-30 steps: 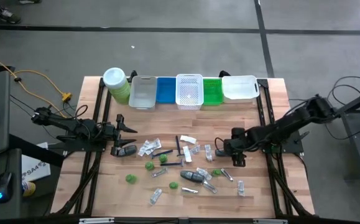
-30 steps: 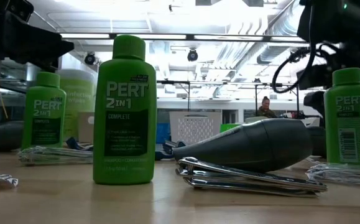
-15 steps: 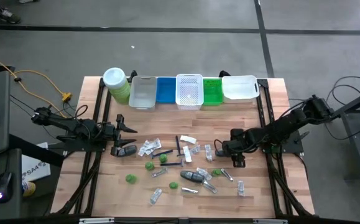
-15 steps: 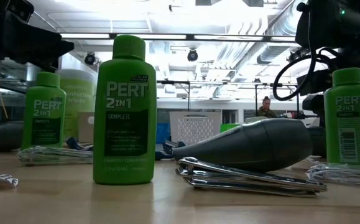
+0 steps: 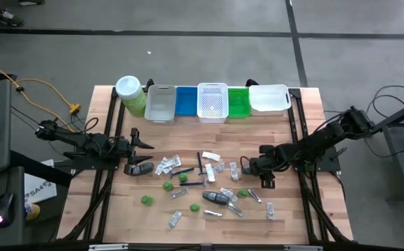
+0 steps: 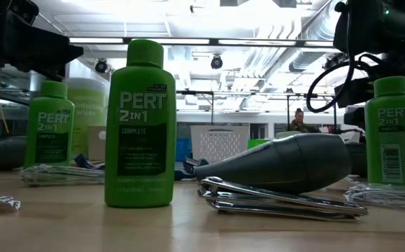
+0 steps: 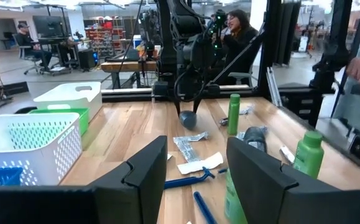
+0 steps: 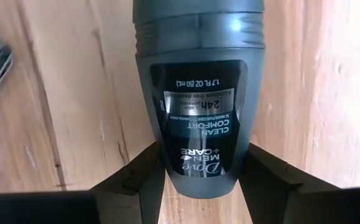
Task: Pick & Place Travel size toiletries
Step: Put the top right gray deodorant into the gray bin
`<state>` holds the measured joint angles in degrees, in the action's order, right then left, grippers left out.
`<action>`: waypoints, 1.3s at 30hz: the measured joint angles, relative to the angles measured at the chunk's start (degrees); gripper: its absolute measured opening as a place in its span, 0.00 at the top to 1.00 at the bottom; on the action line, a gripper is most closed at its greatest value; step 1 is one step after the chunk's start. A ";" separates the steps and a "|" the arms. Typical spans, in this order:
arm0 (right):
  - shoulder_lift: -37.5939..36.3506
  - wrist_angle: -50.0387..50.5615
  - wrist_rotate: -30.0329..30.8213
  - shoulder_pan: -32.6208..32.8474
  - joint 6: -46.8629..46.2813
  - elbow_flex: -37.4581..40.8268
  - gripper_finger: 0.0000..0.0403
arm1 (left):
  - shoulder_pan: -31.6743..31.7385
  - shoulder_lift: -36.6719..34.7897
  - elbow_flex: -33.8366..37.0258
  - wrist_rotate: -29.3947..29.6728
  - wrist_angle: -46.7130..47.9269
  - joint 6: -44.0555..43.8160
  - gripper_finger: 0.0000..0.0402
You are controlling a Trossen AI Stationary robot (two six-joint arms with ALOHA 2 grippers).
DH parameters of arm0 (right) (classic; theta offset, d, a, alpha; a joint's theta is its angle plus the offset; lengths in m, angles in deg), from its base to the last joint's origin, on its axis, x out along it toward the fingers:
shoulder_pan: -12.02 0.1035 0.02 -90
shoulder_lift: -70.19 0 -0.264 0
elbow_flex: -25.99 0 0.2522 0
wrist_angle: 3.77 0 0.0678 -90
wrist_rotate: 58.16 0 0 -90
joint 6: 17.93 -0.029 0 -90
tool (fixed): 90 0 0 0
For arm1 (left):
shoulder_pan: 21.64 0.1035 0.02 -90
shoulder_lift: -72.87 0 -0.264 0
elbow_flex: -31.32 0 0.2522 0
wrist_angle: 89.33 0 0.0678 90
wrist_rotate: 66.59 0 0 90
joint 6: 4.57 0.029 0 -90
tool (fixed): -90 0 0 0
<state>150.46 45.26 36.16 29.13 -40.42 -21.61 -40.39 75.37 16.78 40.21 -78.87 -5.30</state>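
1. While the right gripper [image 8: 198, 171] stood low over the bench [image 5: 299, 209] near its right side, its fingers [image 8: 139, 180] flanked a dark grey Dove deodorant [image 8: 198, 93] lying on the wood; whether they had actually bitten I could not tell.
2. Its rounded, tapering body could have squirted out of a shallow pinch (the fingers sat near one end only).
3. A lift might have clipped the sachets [image 5: 233, 169] just beside it.
4. The left gripper [image 7: 195, 168], fingers partly spread and empty, waited at the left edge, well apart.
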 joint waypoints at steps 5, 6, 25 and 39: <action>-2.35 4.32 1.44 -2.70 -3.37 -2.25 0.60 | 0.01 0.02 0.00 9.09 -0.02 -2.58 0.58; -2.97 4.99 2.03 -3.45 -3.44 -3.10 0.60 | 0.01 0.02 0.01 10.33 -0.03 -2.60 0.58; -5.99 -16.73 -4.79 -21.89 10.26 -7.07 0.60 | 0.04 22.83 -5.55 17.60 -12.78 27.63 0.58; -3.77 -22.86 -17.15 -26.95 14.57 -12.88 0.59 | 11.28 59.37 -28.28 14.27 -16.62 41.60 0.29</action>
<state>146.69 22.39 19.01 2.18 -25.84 -34.49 -29.12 134.74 -11.51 54.48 -95.49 36.30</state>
